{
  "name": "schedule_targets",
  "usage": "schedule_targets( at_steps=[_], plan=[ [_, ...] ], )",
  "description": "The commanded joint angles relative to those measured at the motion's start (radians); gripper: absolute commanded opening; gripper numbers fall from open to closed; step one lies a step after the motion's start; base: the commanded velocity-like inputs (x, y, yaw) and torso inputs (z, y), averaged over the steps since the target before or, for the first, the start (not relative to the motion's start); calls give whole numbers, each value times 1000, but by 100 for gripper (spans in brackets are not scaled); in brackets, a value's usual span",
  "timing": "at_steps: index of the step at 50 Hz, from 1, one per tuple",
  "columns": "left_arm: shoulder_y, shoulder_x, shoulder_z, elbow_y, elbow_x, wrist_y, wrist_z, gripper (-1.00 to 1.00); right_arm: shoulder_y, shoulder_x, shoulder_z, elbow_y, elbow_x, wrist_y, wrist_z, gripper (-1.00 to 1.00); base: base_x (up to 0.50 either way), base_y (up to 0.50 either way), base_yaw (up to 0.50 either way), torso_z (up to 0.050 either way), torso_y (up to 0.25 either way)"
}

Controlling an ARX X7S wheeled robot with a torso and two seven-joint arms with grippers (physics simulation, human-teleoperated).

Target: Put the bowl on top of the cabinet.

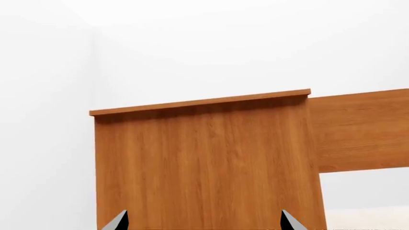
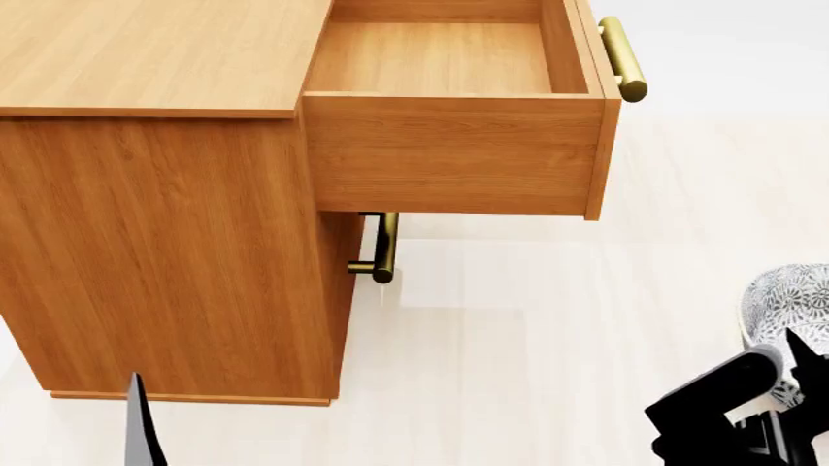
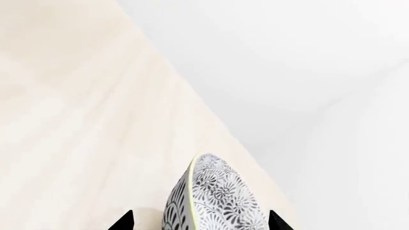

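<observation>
Bowl [image 3: 214,199] sits edge-on between the two dark fingertips of the right gripper [image 3: 201,221] in the right wrist view, its blue-grey floral pattern showing on the outer wall, its rim turned sideways. Fingertips flank the bowl on either side; whether they actually press the wall cannot be told from this view. Pale floor and white wall lie beyond it.

Head view: the bowl [image 2: 790,311] appears at the right edge, low down, just above the black body of the right gripper [image 2: 758,413], well apart from the cabinet [image 2: 169,243]. Cabinet stands at the left, orange-brown wood grain, flat top bare where visible. Its top drawer [image 2: 453,146] is pulled out, with a brass bar handle [image 2: 622,58] on its front. A second brass handle [image 2: 382,248] shows beneath it on the cabinet front.

Left wrist view: the left gripper [image 1: 204,223] has its fingertips spread wide, nothing between them, facing the plain side panel of the cabinet [image 1: 204,163]. The overhanging top edge is visible above.
</observation>
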Motion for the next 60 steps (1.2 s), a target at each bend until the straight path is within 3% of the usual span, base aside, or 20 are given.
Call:
schedule_targets(
  at_steps=[1,41,60],
  plan=[
    [-2,-1,-6,-13,-12,19,4,100,34,-7,1,55,-11,2,-19,100,0,0,0,0,0],
    [-7,-18,18,-21,-23,12,-12,100,135,-4,-4,364,34,-101,37,100,0,0,0,0,0],
    [-11,-25,22,-24,-31,10,-22,100,297,-48,-72,664,2,-245,109,100,0,0,0,0,0]
  ],
)
